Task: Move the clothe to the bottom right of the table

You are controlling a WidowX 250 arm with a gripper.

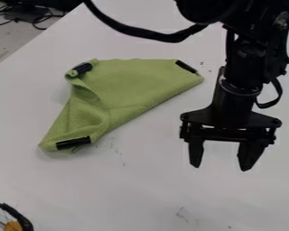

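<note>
My gripper point(221, 165) hangs over the right part of the white table, its two fingers apart and pointing down, with nothing between them. To its left, a green cloth point(124, 85) lies on the table in the upper left and middle, partly folded over along its left side. Black strips mark three of its corners: upper left, right and lower left. The gripper and cloth are apart, with bare table between them.
The white table point(135, 189) reaches across most of the view. At the bottom left corner is a dark curved object with an orange part point(13, 225). Dark cables point(27, 14) lie beyond the table's upper left edge. Small dark marks dot the tabletop.
</note>
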